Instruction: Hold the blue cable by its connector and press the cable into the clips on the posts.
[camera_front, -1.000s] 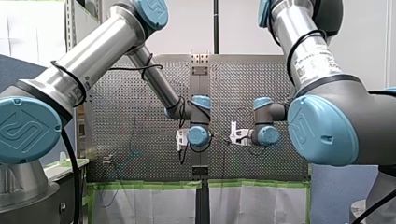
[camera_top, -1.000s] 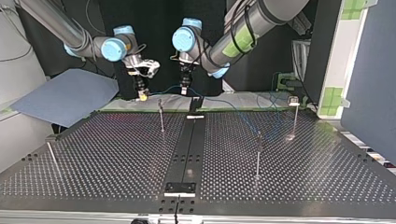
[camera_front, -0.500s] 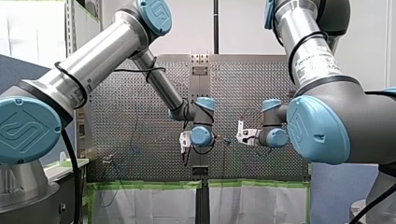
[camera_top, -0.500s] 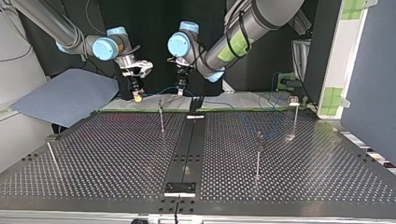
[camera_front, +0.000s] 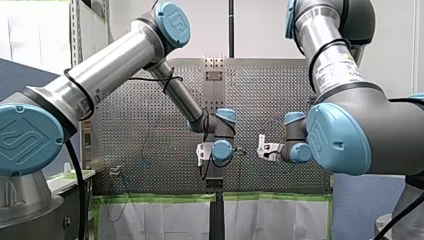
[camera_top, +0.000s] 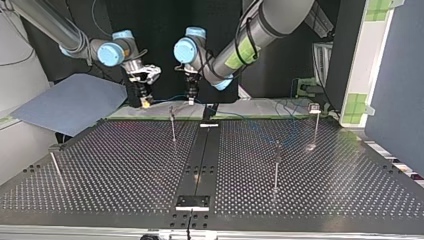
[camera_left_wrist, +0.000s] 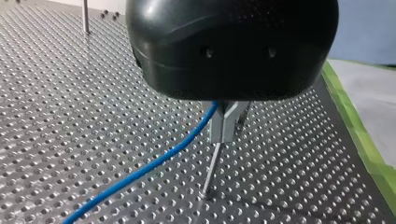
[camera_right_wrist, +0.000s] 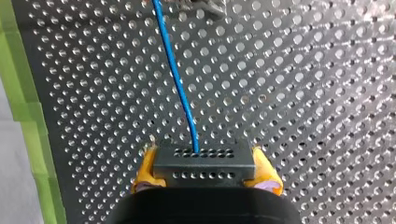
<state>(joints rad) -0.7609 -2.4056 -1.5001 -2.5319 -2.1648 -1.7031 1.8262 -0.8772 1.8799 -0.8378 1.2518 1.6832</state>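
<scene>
In the right wrist view my right gripper (camera_right_wrist: 204, 159) is shut, its yellow pads (camera_right_wrist: 145, 169) clamping the dark grey connector (camera_right_wrist: 205, 169). The blue cable (camera_right_wrist: 175, 70) leaves the connector and runs ahead to my left gripper (camera_right_wrist: 198, 3). In the left wrist view my left gripper (camera_left_wrist: 224, 134) has its metal fingers shut on the blue cable (camera_left_wrist: 154, 163), just above a thin post (camera_left_wrist: 212, 167). In the top view both grippers, right (camera_top: 145, 103) and left (camera_top: 190, 100), hang at the table's far edge, either side of that post (camera_top: 172, 125).
More posts stand on the perforated table (camera_top: 125, 165): one (camera_top: 276, 165) right of the centre rail, one (camera_top: 315, 122) further back right, one (camera_top: 55, 167) at the near left. Green tape (camera_left_wrist: 359, 140) lines the table edge. A blue sheet (camera_top: 70, 102) lies beyond the far left corner.
Both grippers have carried the cable toward the top view's left and slightly farther from that camera. In the front view they have shifted right. Both grips are unchanged.
</scene>
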